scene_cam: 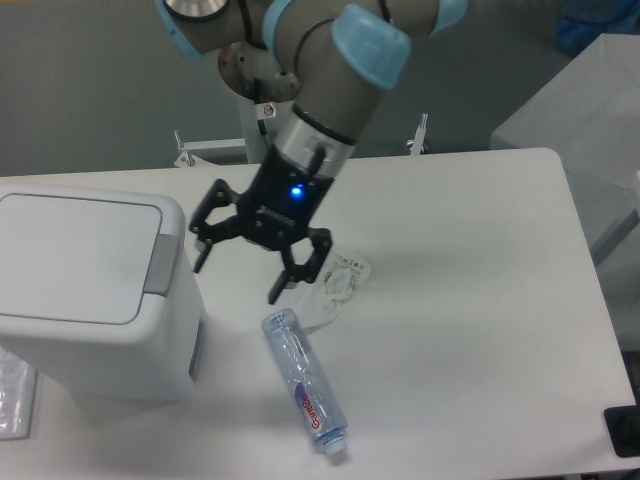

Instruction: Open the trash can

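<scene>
While the black two-finger gripper (240, 270) hovers wide open and empty at three o'clock of the boxy white plastic trash can (95, 300), a low approach could miss its grey push tab (163, 266) and shove the bin.

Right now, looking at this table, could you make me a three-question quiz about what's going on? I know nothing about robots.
1. True or false: the bin lid is shut.
2. What lies nearest the bottle: (a) crumpled wrapper, (b) spoon, (c) cup?
3. Fill in: the gripper hangs with its jaws ____, right of the bin's grey tab.

Key: 1 true; 2 a; 3 open.
</scene>
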Robot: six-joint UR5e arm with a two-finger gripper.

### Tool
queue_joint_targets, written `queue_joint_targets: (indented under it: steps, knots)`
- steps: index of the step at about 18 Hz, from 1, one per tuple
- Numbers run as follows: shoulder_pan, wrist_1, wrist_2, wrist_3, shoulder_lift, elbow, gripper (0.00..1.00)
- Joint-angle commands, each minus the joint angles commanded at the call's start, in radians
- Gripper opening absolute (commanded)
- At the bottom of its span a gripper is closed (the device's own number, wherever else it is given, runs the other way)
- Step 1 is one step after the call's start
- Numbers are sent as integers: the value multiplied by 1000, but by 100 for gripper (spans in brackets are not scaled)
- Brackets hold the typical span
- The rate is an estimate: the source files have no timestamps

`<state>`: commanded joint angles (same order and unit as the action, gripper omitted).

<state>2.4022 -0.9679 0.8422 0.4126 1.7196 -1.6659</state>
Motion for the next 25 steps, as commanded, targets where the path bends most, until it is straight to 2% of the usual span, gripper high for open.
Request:
queue_joint_targets:
  steps: [20, 25]
  knots:
    - [-8, 14, 8, 2, 11, -14, 100]
    - [17, 15, 9, 14, 8, 28, 100]
